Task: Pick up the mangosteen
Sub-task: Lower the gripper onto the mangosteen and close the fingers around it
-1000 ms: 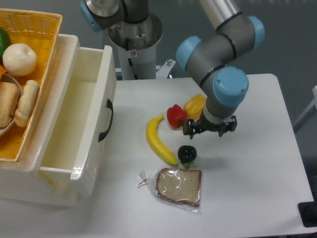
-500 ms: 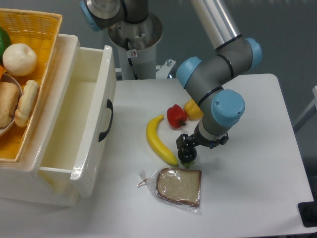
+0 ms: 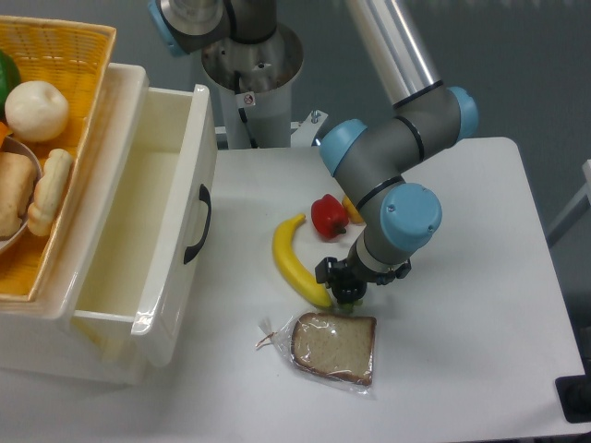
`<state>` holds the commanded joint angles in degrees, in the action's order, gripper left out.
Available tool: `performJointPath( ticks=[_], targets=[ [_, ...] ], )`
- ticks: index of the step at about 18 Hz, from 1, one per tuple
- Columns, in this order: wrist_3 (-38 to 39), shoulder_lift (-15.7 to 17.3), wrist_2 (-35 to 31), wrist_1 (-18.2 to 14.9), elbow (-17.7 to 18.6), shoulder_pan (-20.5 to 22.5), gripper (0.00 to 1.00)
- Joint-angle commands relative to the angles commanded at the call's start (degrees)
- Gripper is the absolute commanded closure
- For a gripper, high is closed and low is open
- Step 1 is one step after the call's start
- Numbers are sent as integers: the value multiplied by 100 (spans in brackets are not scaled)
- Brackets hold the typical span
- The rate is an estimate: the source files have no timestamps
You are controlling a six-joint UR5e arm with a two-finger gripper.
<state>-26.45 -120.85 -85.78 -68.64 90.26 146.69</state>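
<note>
Tool (image 3: 346, 288) at the end of the grey and blue arm is pointing straight down onto the mangosteen (image 3: 348, 295), covering nearly all of it; only a dark sliver with a green edge is showing beneath. Its fingers are sitting apart, not gripping the fruit. The mangosteen is lying on the white desk (image 3: 462, 314), directly under the tool, just beside the tip of the banana (image 3: 294, 261) and just above the bagged bread slice (image 3: 334, 346). The red pepper (image 3: 328, 216) is sitting farther back.
</note>
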Motion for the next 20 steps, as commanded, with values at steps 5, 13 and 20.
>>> performJointPath(
  ticks=[5,13,20],
  targets=[
    [-114,-53,-26,9,-9,9,0],
    [-237,-97,-123,9,0,70,0],
    [-246,-106,-123,0,-9,70,20]
  ],
)
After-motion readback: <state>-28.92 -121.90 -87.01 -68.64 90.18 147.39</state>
